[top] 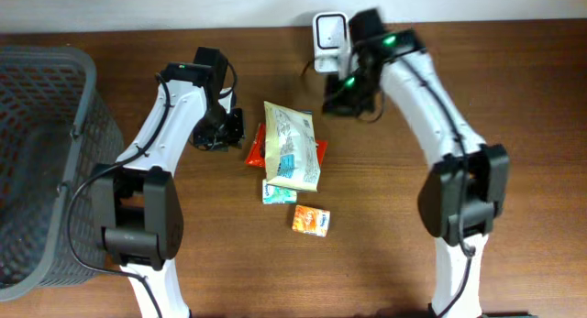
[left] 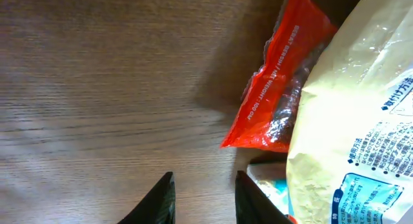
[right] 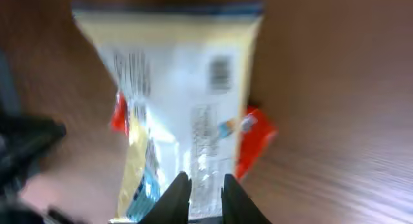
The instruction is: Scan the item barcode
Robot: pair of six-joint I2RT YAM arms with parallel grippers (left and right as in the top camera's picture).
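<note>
1. the cream snack bag [top: 292,146] lies flat on the bench [top: 514,89] between the two arms, resting on a red packet [top: 256,153]. the left end effector [top: 229,127] is just beside the bag's left edge. the right end effector [top: 343,94] is near its far right corner. neither one grips the bag.
2. in the left wrist view, the left end effector [left: 204,177] is released, its fingers parted with only bare wood between them. the bag [left: 352,114] and the red packet [left: 277,95] lie off to its right.
3. the right end effector [right: 205,182] shows a narrow, empty gap between its fingers (the picture is blurred). the bag [right: 187,88] fills the view above the fingertips.
4. the left arm rises from the near edge, bends at the elbow and leans in toward the middle. the right arm reaches to the far side, its wrist beside a white scanner [top: 328,32].
5. the bag's long axis runs from far to near, slightly tilted, with the printed back facing up. its barcode [right: 220,73] sits near the far end, toward the right.
6. a teal-and-white packet [top: 278,194] and an orange box [top: 312,220] lie nearer, and a grey basket [top: 55,80] stands at the left.
</note>
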